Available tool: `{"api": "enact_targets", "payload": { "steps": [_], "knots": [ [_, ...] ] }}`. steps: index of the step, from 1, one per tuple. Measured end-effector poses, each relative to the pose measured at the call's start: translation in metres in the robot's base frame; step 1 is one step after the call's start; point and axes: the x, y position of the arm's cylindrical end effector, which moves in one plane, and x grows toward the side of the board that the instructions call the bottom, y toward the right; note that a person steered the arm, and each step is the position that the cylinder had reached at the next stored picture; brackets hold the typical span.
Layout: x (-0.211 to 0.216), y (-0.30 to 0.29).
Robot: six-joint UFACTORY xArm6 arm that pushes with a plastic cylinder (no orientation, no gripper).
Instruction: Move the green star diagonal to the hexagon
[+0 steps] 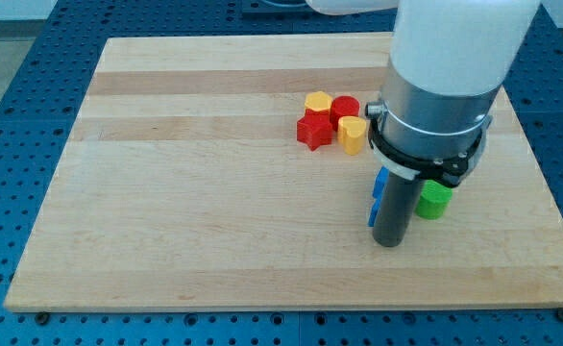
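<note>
A yellow hexagon point(317, 101) lies at the upper middle of the wooden board point(205, 192), in a tight cluster with a red cylinder point(345, 109), a red star point(312, 130) and a yellow heart-shaped block point(352, 135). A green block point(434, 201) shows at the right, just right of my rod; its shape is partly hidden by the arm. Blue blocks point(378, 197) peek out on the rod's left side, mostly hidden. My tip point(388, 242) rests on the board just below and between the blue and green blocks.
The arm's wide white and grey body point(435, 86) covers the board's upper right. The board's right edge lies well to the right of the green block. A blue perforated table point(12, 115) surrounds the board.
</note>
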Motion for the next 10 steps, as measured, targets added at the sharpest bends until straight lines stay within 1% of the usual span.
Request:
{"api": "enact_targets", "payload": {
  "steps": [2,4,6,8,10],
  "knots": [
    [0.0,0.005],
    [-0.003,0.052],
    [-0.042,0.056],
    [-0.094,0.053],
    [-0.143,0.028]
  ]
}}
